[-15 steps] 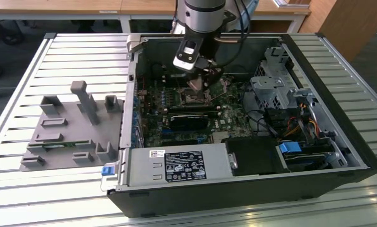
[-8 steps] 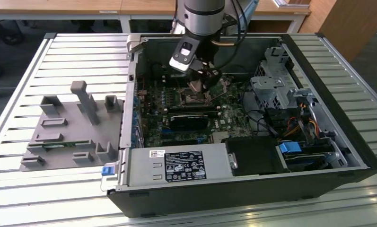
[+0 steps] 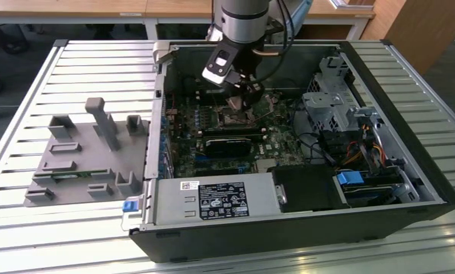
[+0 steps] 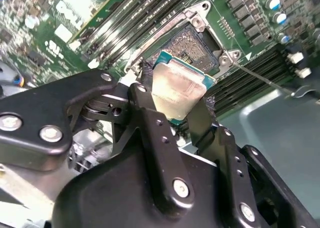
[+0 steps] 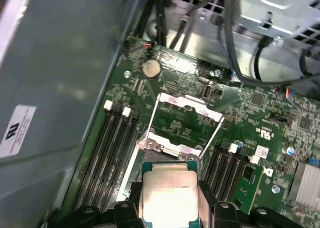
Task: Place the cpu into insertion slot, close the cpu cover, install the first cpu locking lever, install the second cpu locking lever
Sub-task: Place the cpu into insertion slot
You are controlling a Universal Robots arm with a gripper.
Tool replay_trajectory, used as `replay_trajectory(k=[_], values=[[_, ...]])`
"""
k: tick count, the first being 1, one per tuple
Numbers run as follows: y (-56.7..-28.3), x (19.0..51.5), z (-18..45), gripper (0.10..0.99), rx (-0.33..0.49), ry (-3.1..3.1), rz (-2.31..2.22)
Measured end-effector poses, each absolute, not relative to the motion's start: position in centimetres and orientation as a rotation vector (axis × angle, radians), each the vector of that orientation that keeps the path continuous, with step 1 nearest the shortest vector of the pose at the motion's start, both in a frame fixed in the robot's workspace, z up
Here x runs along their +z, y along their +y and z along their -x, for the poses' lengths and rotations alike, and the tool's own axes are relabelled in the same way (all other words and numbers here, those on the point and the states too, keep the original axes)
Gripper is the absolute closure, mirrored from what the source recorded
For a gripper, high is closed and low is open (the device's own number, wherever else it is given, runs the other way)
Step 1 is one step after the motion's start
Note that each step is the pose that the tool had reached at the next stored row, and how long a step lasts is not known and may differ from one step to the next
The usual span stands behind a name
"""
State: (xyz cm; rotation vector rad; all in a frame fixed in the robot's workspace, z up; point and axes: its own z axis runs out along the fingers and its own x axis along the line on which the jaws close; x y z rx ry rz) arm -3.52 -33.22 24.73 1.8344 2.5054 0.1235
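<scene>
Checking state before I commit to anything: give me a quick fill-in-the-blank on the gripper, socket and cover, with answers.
1. The gripper is shut on the ____.
2. Below it, the square socket is ____, with nothing seated in it.
3. The metal cover of the socket is swung ____.
Answers: chip; empty; open.

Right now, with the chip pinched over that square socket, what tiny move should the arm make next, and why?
Probably ease it down a little, gently. The gripper holds the cpu close over the insertion slot, which lies open with its contacts bare; the chip is not yet seated.
</scene>
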Motion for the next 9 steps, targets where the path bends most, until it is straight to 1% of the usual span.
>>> replay_trajectory(k=[9], values=[[-33.15,23.98,3.52,0.561,0.119,2.362,-2.007]])
